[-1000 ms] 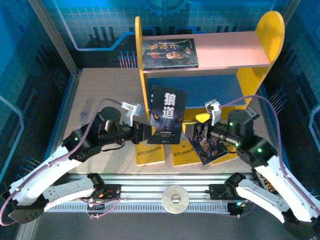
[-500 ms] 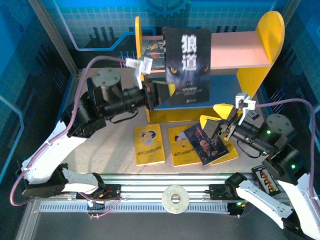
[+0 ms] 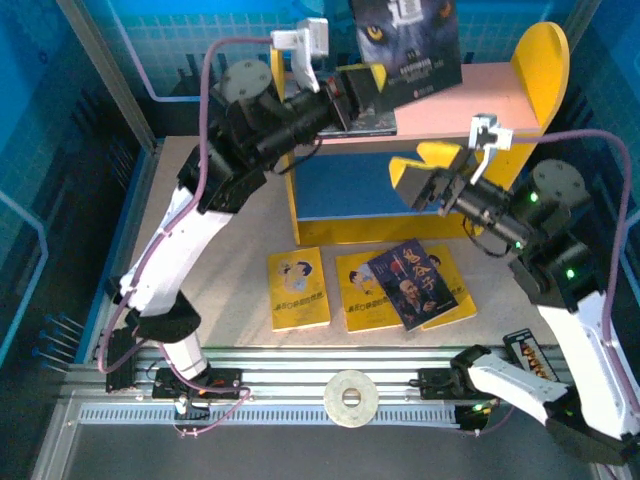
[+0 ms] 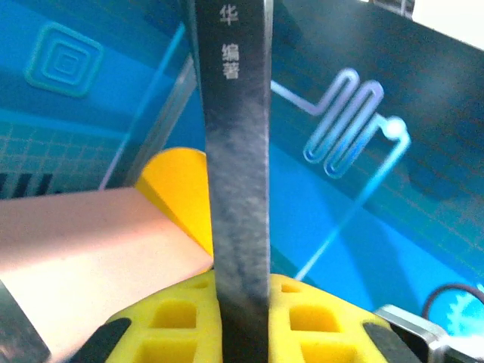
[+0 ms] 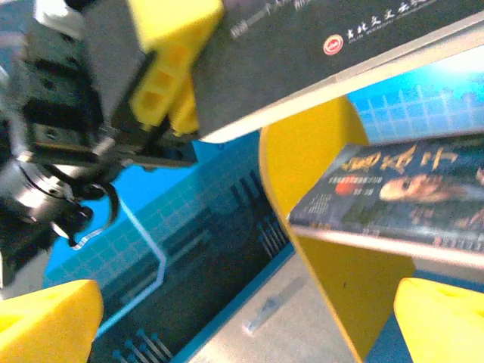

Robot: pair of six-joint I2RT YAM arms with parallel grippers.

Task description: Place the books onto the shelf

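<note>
Several books (image 3: 300,290) lie flat on the desk (image 3: 220,230) in the top view. My left tool (image 3: 352,92), pinching the wolf book (image 3: 405,35), holds it over the pink upper board of the shelf (image 3: 480,100). My right tool (image 3: 428,182) hangs spread before the shelf. Left wrist: yellow pads (image 4: 318,325) clamp the wolf book's edge. Right wrist: fingertips (image 5: 45,318) stand wide apart; a portrait book (image 5: 401,189) lies on the shelf.

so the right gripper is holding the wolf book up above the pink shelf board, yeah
No: it is the left gripper that holds the wolf book above the pink shelf board, as the top external view shows.
</note>
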